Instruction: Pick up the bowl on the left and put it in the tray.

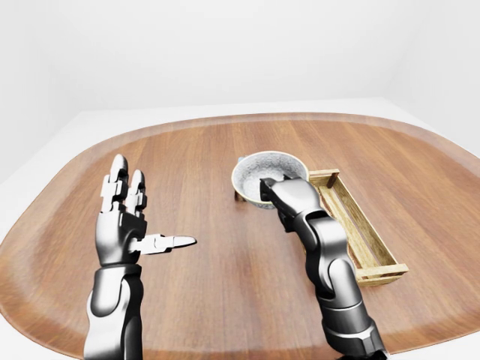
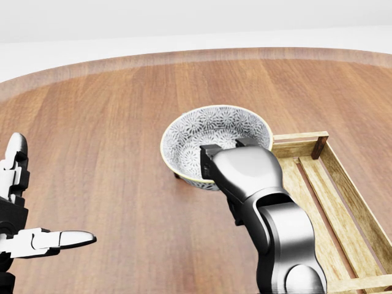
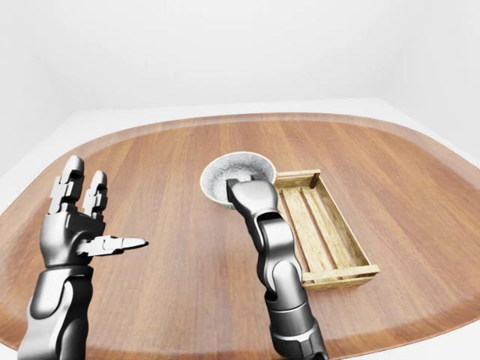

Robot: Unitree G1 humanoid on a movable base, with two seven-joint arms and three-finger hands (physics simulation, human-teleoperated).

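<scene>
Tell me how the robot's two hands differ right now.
The right hand is shut on the rim of the bowl; the left hand holds nothing. The right hand reaches out by the tray; the left hand stands upright, fingers spread. Both are silver and black.

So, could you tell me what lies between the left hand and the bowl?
Only bare table lies between the left hand and the bowl, as the head view shows.

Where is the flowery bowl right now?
The bowl is in the middle of the head view, held by its rim in the right hand, just left of the tray's top corner.
</scene>
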